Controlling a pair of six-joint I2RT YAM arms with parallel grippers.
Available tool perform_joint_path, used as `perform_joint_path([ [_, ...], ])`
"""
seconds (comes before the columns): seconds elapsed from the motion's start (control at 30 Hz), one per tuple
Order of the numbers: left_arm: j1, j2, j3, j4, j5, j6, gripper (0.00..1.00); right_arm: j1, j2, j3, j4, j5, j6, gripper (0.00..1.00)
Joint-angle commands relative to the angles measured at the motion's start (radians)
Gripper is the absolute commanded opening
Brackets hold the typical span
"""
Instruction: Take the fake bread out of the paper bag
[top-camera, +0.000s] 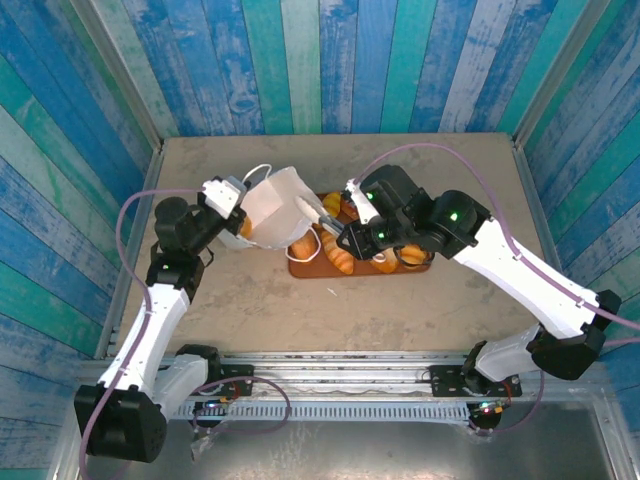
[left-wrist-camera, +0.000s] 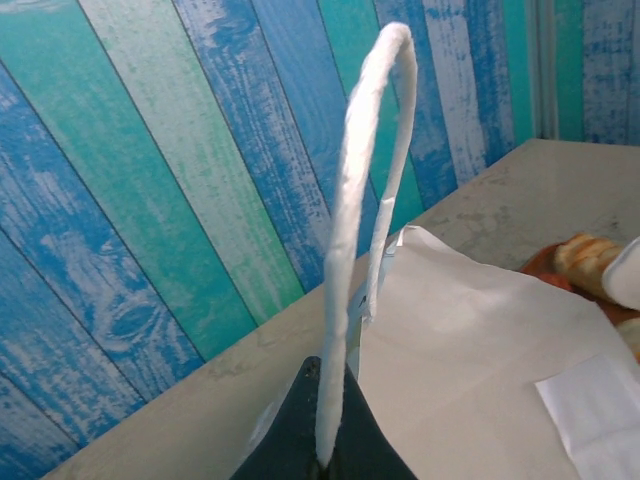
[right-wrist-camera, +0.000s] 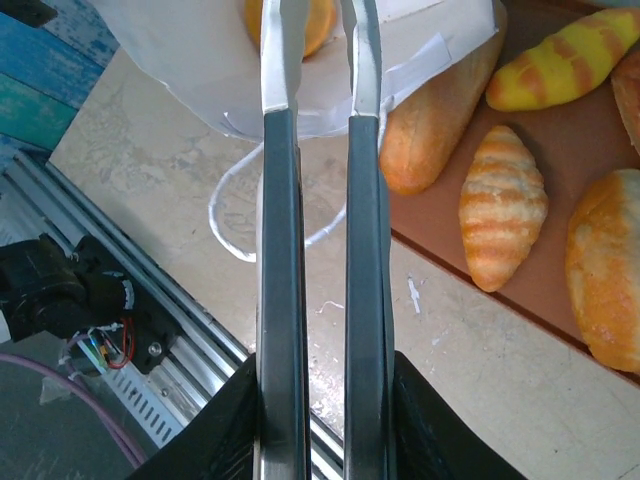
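The white paper bag (top-camera: 272, 205) lies tipped on the table, its mouth facing the reddish-brown tray (top-camera: 300, 268). My left gripper (top-camera: 236, 192) is shut on the bag's white cord handle (left-wrist-camera: 345, 200), which stands up from the pinched jaws (left-wrist-camera: 325, 460). My right gripper (top-camera: 318, 212) reaches its long fingers (right-wrist-camera: 280, 200) to the bag's mouth (right-wrist-camera: 170, 50), where an orange piece of fake bread (right-wrist-camera: 315, 20) shows inside. A narrow gap runs between the fingers; their tips are cut off at the frame's top edge. Several fake loaves lie on the tray (right-wrist-camera: 570, 150), among them a ridged croissant (right-wrist-camera: 503, 205).
The bag's second cord loop (right-wrist-camera: 225, 215) lies flat on the table in front of its mouth. Blue and green plank walls (top-camera: 300, 60) enclose the table on three sides. The metal rail (top-camera: 340, 360) with the arm bases runs along the near edge.
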Motion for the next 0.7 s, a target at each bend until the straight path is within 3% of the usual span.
perform_joint_path([
  [0.0,-0.008,-0.031,0.005,-0.046,0.058,-0.064,0.01,0.016,0.036,0.0,0.015,-0.027,-0.028,0.32],
  [0.33,-0.021,-0.12,-0.042,-0.06,0.018,-0.131,0.0,0.036,0.216,-0.013,0.117,-0.069,-0.054,0.31],
  [0.67,-0.021,-0.085,-0.101,0.086,-0.022,-0.121,0.01,0.095,0.41,0.02,0.238,-0.125,-0.068,0.32],
])
